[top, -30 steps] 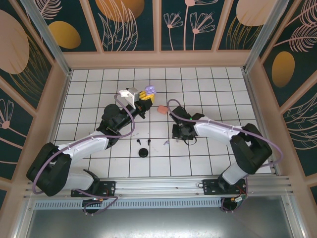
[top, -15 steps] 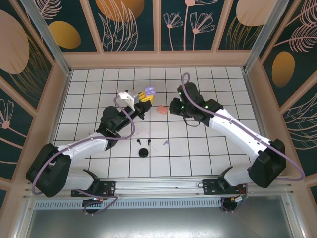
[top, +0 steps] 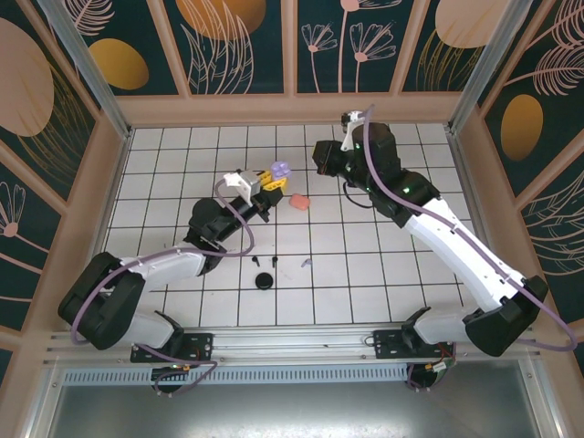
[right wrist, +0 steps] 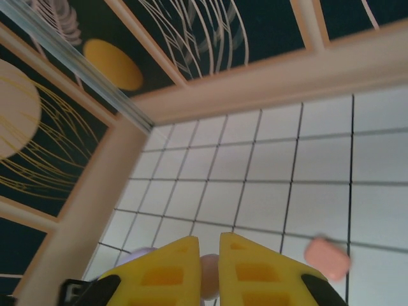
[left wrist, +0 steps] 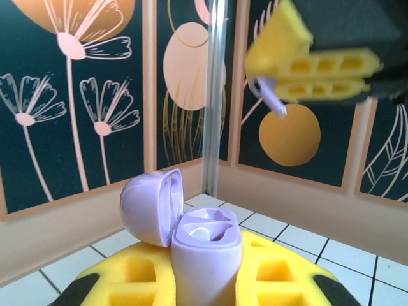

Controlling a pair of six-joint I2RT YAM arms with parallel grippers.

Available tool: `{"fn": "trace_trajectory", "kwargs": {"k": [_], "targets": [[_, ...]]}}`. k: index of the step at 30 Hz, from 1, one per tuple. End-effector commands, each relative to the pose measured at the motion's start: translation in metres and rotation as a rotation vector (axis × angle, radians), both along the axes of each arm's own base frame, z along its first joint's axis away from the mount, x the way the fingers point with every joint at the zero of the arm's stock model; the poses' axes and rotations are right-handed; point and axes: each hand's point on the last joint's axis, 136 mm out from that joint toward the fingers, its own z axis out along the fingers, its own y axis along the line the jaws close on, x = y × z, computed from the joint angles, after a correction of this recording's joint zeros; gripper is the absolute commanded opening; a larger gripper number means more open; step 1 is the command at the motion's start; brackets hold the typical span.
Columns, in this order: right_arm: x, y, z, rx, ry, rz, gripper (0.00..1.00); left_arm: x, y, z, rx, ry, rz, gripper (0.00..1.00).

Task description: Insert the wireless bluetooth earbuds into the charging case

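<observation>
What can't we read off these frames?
- Left wrist: right gripper is blurred and cut by the top edge. The lilac earbud it holds is a smear, so its orientation is unreadable.
- Left wrist: lilac case sockets are pale on pale, so filled or empty cannot be told.
- Right wrist: the held earbud is mostly hidden between the fingers and cut by the bottom edge.
- Top: loose earbud is too small to read its pose.

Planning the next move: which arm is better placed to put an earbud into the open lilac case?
Right. The right tool pinches a lilac earbud near the open lilac case, which the left tool is occupied gripping.
</observation>
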Motion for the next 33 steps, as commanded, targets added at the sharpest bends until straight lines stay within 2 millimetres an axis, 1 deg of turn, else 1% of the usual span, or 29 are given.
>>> {"fn": "trace_trajectory", "kwargs": {"k": [1, 3, 6, 9, 12, 21, 29, 33], "targets": [[-0.006, -0.001, 0.065, 0.076, -0.210, 0.040, 0.11, -0.004, -0.012, 0.030, -0.027, -0.118, -0.064, 0.00], [-0.008, -0.002, 0.077, 0.088, -0.261, 0.047, 0.11, -0.002, -0.018, 0.034, -0.026, -0.138, -0.085, 0.00], [-0.011, -0.001, 0.086, 0.106, -0.323, 0.062, 0.11, 0.001, -0.025, 0.040, -0.028, -0.176, -0.105, 0.00], [-0.016, -0.001, 0.092, 0.127, -0.386, 0.076, 0.11, 0.005, -0.030, 0.047, -0.039, -0.200, -0.118, 0.00], [-0.020, -0.003, 0.092, 0.141, -0.438, 0.081, 0.11, 0.008, -0.036, 0.054, -0.056, -0.206, -0.139, 0.00], [-0.029, -0.003, 0.082, 0.168, -0.502, 0.112, 0.12, 0.012, -0.041, 0.069, -0.120, -0.220, -0.168, 0.00], [-0.033, 0.002, 0.066, 0.190, -0.503, 0.134, 0.11, 0.013, -0.040, 0.073, -0.123, -0.213, -0.165, 0.00], [-0.032, 0.010, 0.060, 0.187, -0.490, 0.152, 0.11, 0.013, -0.040, 0.072, -0.120, -0.209, -0.164, 0.00]]}}
